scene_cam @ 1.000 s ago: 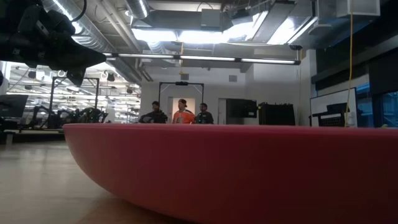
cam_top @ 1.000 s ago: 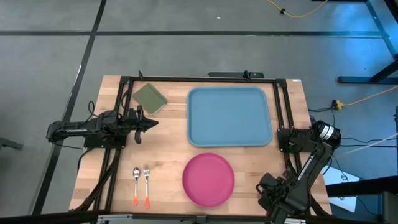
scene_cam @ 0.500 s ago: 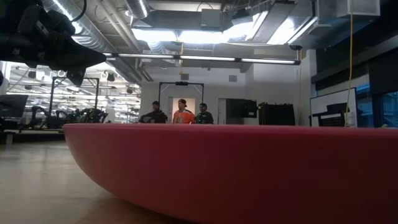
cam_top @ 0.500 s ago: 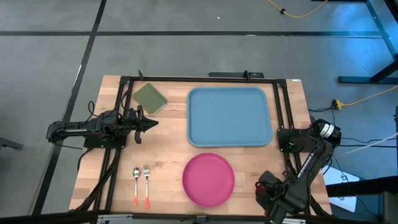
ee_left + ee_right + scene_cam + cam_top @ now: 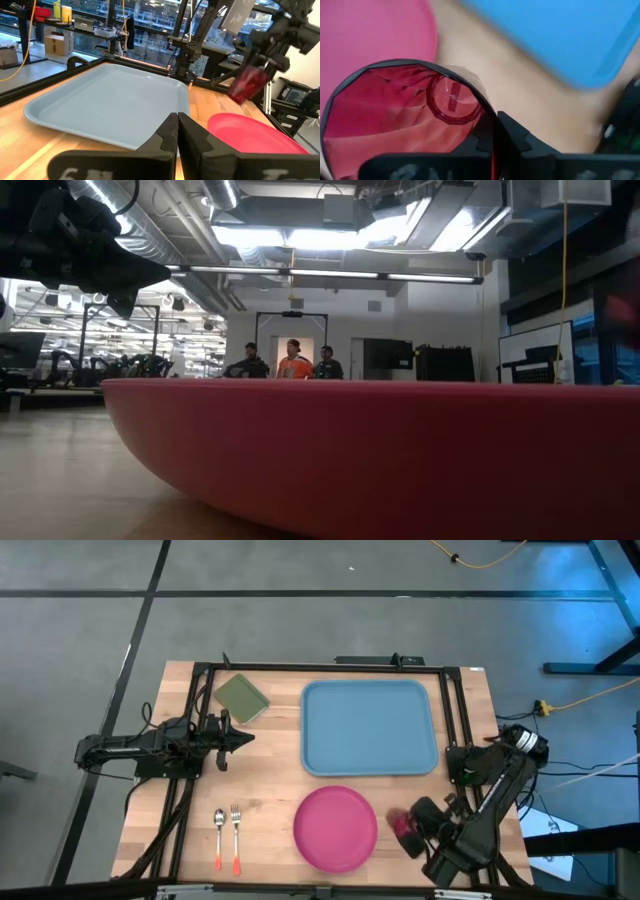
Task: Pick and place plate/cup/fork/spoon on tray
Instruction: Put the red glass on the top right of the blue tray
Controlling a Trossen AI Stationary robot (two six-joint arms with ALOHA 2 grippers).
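Now the right gripper [image 5: 408, 824] has its jaws shut tight on the rim of the cup [image 5: 403, 825], just beside the plate [image 5: 335, 829] and near the tray [image 5: 370, 727]. It should keep the cup level and carry it over the tray rim. The left gripper [image 5: 243, 737] waits, shut on nothing. Only the right wrist view looks into the cup. The fork [image 5: 236, 838] and spoon [image 5: 218, 838] show only from above.
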